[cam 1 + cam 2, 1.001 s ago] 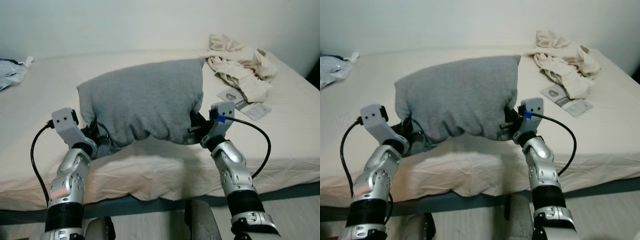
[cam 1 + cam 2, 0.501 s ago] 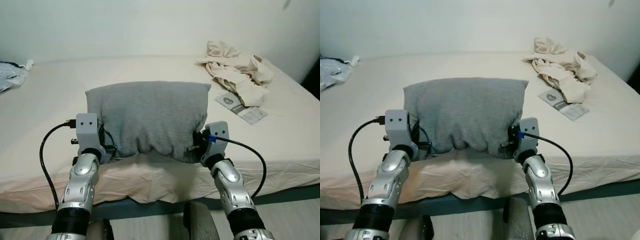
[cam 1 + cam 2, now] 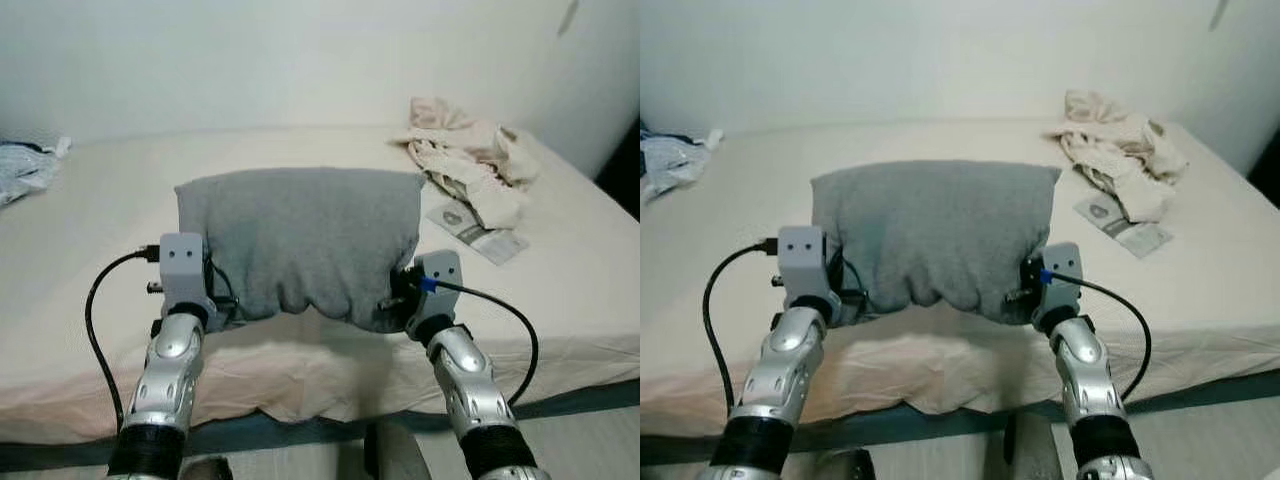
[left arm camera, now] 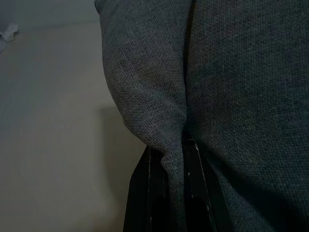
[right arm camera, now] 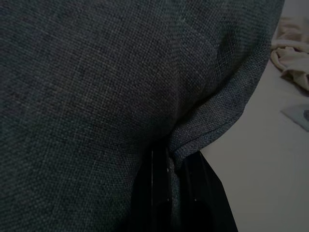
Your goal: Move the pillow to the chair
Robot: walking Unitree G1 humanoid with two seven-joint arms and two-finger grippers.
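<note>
A grey pillow (image 3: 300,235) is held up level over the front of the cream bed (image 3: 90,250), between my two arms. My left gripper (image 3: 215,295) is shut on the pillow's lower left edge, and its black fingers (image 4: 155,193) pinch a fold of grey cloth. My right gripper (image 3: 392,295) is shut on the pillow's lower right corner; the right wrist view shows the fingers (image 5: 161,188) clamped around the seam. Most of each gripper is in view beside the cloth.
Crumpled cream clothes (image 3: 465,150) lie at the bed's back right with a paper leaflet (image 3: 475,230) beside them. A bluish-white bundle (image 3: 25,170) sits at the far left. A white wall stands behind the bed, and the bed's front edge is right below my arms.
The pillow went from tilted, left side low, to level. My left arm swung inward and up. The view has shifted slightly over the bed.
</note>
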